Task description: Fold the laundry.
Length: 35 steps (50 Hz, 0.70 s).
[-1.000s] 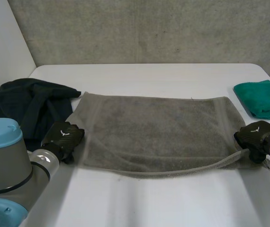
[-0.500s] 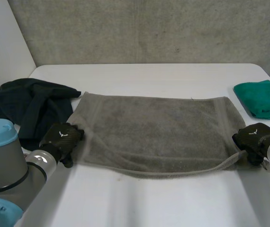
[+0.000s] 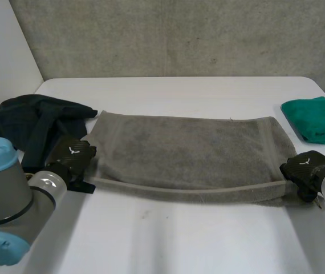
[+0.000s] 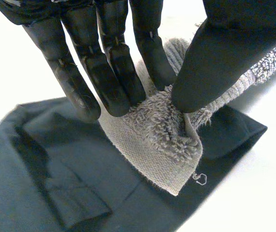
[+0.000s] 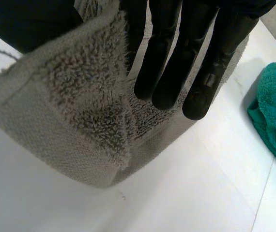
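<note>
We list first the grey towel (image 3: 185, 151), spread across the middle of the frame on the white table (image 3: 179, 240), its near edge lifted into a ridge between the hands. Next, the left hand (image 3: 71, 160), lower left: thumb and fingers pinch the towel's near left corner. The right hand (image 3: 302, 168), lower right: straight fingers clamp the near right corner against the thumb. We add a dark garment (image 3: 31, 128), crumpled at the left edge just beside the towel, and a green cloth (image 3: 316, 119) at the right edge, apart from it.

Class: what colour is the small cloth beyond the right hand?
The cloth is teal green; head view.
</note>
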Each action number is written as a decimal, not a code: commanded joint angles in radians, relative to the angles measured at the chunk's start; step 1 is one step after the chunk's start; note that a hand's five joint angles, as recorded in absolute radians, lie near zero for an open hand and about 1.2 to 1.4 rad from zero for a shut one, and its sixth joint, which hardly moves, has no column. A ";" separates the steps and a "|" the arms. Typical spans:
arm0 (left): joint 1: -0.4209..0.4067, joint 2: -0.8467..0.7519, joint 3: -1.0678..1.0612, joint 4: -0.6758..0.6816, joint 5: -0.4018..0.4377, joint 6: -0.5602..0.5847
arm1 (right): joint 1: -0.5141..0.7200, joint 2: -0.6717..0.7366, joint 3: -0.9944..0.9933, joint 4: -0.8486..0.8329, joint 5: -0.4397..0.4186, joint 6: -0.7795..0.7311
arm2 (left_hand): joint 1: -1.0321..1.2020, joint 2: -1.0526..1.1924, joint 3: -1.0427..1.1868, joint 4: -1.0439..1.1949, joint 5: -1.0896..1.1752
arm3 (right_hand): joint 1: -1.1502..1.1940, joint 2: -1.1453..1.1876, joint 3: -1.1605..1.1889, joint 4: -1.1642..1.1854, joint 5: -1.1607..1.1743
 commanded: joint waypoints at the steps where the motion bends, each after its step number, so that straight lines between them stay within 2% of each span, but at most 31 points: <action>1: -0.001 0.184 -0.071 -0.130 0.000 0.008 | -0.005 -0.093 0.014 0.105 -0.001 -0.030 | 0.243 0.201 0.209 0.198 0.256 | 0.400 0.219 0.213 0.206 0.222; 6: -0.002 0.285 -0.088 -0.357 0.000 0.026 | -0.007 -0.189 0.037 0.244 -0.016 -0.109 | 0.243 0.201 0.209 0.198 0.256 | 0.400 0.219 0.213 0.206 0.222; 7: -0.005 0.320 -0.090 -0.450 0.001 0.044 | -0.007 -0.207 0.042 0.269 -0.016 -0.129 | 0.243 0.201 0.209 0.198 0.256 | 0.400 0.219 0.213 0.206 0.222; 11: -0.013 0.380 -0.107 -0.653 0.007 0.101 | -0.015 -0.294 0.062 0.384 -0.015 -0.240 | 0.243 0.201 0.209 0.198 0.256 | 0.400 0.219 0.213 0.206 0.222; 14: -0.020 0.399 -0.114 -0.714 0.009 0.124 | -0.047 -0.319 0.071 0.447 -0.016 -0.325 | 0.243 0.201 0.209 0.198 0.256 | 0.400 0.219 0.213 0.206 0.222; 18: -0.043 0.387 -0.099 -0.642 0.007 0.123 | -0.071 -0.319 0.054 0.437 -0.033 -0.354 | 0.243 0.201 0.209 0.198 0.256 | 0.400 0.219 0.213 0.206 0.222; 19: -0.048 0.371 -0.088 -0.581 0.006 0.123 | -0.071 -0.316 0.051 0.424 -0.041 -0.350 | 0.243 0.201 0.209 0.198 0.256 | 0.400 0.219 0.213 0.206 0.222; 24: -0.056 0.224 -0.009 -0.369 -0.008 0.129 | -0.064 -0.133 -0.043 0.268 -0.056 -0.249 | 0.243 0.201 0.209 0.198 0.256 | 0.400 0.219 0.213 0.206 0.222; 27: -0.057 0.111 0.063 -0.248 -0.011 0.123 | -0.052 -0.069 -0.110 0.207 -0.050 -0.181 | 0.243 0.201 0.209 0.198 0.256 | 0.400 0.219 0.213 0.206 0.222; 33: -0.099 -0.095 0.247 -0.120 -0.060 0.121 | 0.056 0.081 -0.298 0.046 0.011 -0.089 | 0.243 0.201 0.209 0.198 0.256 | 0.400 0.219 0.213 0.206 0.222; 35: -0.119 -0.190 0.350 -0.088 -0.109 0.123 | 0.086 0.156 -0.379 -0.016 0.051 -0.081 | 0.243 0.201 0.209 0.198 0.256 | 0.400 0.219 0.213 0.206 0.222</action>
